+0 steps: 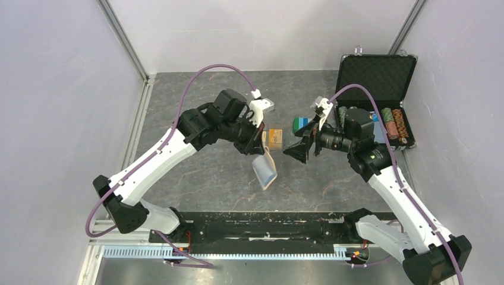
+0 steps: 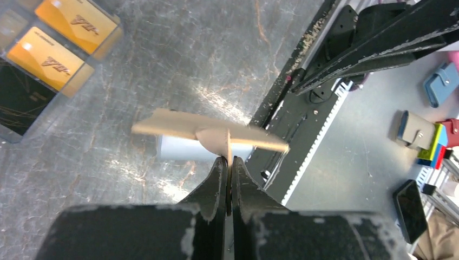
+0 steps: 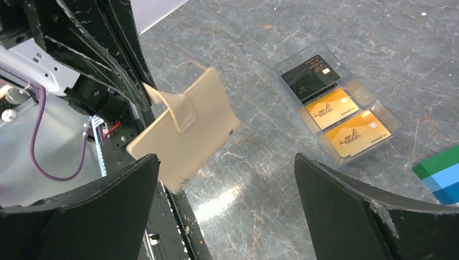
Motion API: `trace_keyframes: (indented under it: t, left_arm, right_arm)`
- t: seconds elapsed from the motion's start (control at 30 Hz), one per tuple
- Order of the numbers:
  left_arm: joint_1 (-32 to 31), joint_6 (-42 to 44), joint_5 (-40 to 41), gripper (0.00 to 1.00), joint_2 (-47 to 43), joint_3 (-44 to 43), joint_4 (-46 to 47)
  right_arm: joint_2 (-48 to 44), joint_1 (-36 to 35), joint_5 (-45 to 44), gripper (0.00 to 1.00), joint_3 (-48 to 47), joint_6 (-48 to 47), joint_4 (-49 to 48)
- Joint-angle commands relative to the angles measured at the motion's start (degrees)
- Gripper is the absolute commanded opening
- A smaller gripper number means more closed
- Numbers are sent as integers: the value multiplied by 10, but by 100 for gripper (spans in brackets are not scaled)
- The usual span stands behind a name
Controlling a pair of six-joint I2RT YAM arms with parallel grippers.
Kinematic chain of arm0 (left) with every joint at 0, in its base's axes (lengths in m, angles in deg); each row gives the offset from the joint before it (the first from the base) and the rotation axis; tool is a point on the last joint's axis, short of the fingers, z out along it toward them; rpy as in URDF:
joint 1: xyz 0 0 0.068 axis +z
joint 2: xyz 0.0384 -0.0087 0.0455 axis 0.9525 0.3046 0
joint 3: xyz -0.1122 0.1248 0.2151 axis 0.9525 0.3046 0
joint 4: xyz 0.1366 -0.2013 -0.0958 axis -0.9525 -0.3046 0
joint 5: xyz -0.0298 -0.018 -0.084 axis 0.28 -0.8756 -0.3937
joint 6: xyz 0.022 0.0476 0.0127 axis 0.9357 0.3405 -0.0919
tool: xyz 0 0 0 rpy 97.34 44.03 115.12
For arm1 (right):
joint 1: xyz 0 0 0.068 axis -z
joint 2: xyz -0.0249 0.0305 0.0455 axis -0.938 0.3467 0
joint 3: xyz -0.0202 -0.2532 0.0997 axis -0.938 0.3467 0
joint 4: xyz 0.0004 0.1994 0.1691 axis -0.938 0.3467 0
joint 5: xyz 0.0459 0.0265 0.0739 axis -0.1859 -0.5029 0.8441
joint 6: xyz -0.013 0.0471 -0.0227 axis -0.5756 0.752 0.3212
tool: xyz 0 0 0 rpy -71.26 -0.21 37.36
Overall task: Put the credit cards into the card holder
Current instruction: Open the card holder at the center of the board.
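Presently the snap tab (image 3: 181,105) of the card holder (image 3: 189,135) is pinched between the pressed-together jaws of the left gripper (image 2: 227,162). The holder is hung clear of the table (image 3: 260,32) at centre frame, probably to present its pocket. The right gripper (image 1: 300,151) is spread wide just beside it, and the credit cards (image 3: 335,116) are seen in a clear tray (image 3: 358,89) just behind the holder.

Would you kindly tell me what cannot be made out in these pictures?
- Pockets of the card holder: right wrist view shows only its outer face, left wrist view its edge.
- The black card: cut off by the left wrist view's left edge.
- The block stack: cut off by the right wrist view's right edge.
- Lettering on the credit cards: too small in the top view.
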Motion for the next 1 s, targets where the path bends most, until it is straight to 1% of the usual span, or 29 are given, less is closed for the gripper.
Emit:
trace_keyframes:
  t: [0.0,0.17,0.3,0.43,0.57,0.67,0.77,0.83,0.93,0.97]
  left_arm:
    - [-2,26,-62,2,0,-34,-14]
    - [-3,16,-59,2,5,-31,-14]
    - [-3,-4,-48,2,13,-39,-15]
    - [-3,-43,-23,2,30,-54,-15]
    - [-3,-71,-38,2,47,-69,-14]
    - [-3,-87,-40,2,58,-73,-14]
    - [-2,-105,-39,2,67,-76,-15]
    - [-3,-116,-37,2,71,-76,-15]
    - [-3,-130,-35,2,73,-74,-12]
    - [-3,-133,-37,2,73,-73,-9]
  right_arm:
    - [2,-1,52,98,-24,-39,12]
    - [-1,-2,117,98,-1,2,-40]
    - [-11,-3,134,98,8,30,-65]
    - [-17,-12,126,97,28,50,-82]
    - [-20,-30,96,97,48,46,-83]
    - [-18,-47,92,95,71,79,-133]
    - [-11,-75,52,93,72,77,-138]
    - [-4,-89,4,89,71,70,-127]
    - [-4,-105,-107,85,74,65,-100]
    - [-5,-108,-131,81,76,62,-97]
